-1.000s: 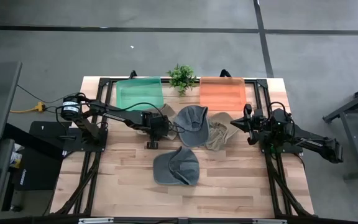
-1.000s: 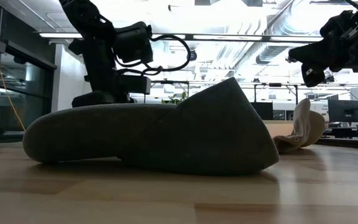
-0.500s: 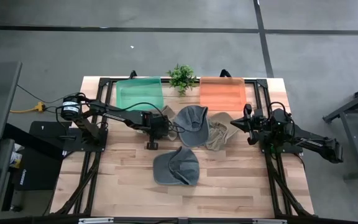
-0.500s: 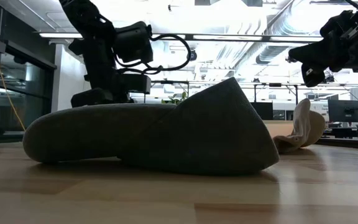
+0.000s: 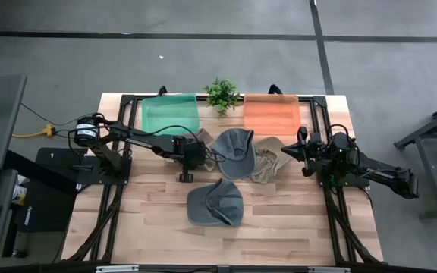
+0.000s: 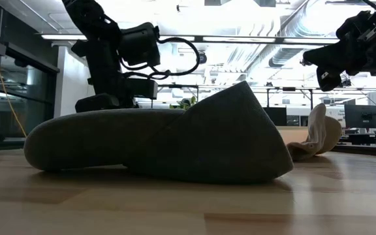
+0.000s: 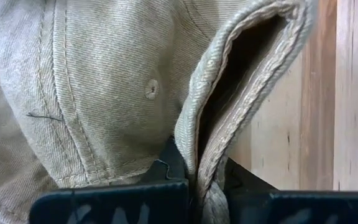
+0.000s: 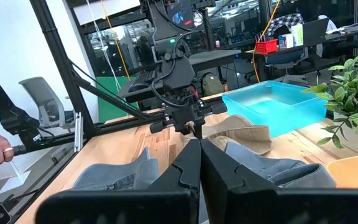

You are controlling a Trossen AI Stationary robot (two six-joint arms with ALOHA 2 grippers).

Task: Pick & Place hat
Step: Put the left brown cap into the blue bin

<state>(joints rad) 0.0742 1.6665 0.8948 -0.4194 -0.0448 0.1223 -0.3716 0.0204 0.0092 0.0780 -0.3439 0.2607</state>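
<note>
The task appears to be at its grasping stage. In the left wrist view the left gripper (image 7: pixel 194 186) is clamped on the folded edge of a tan cotton cap (image 7: pixel 104 81), the stitched fabric pinched between its dark fingers (image 7: pixel 110 202). In the high view that gripper (image 5: pixel 190 155) sits left of centre on the pale wooden table (image 5: pixel 294 227), just beside the pile of hats in the middle, and the tan cap (image 5: pixel 203 138) shows only as a small patch behind it.

A grey-blue cap (image 5: pixel 234 150) lies at the centre, touching a beige floppy hat (image 5: pixel 268 163) to its right; another grey cap (image 5: pixel 215 203) lies apart, lower in the frame. The green bin (image 5: pixel 169 114) and the orange bin (image 5: pixel 271 114) at the upper edge look empty, with a small potted plant (image 5: pixel 221 93) between them, so no hat seems placed yet.

The right gripper (image 5: pixel 303 154) waits right of the pile, its fingers pressed together on nothing in the right wrist view (image 8: pixel 199 165).

Lifting, carrying and releasing are all left to do.
</note>
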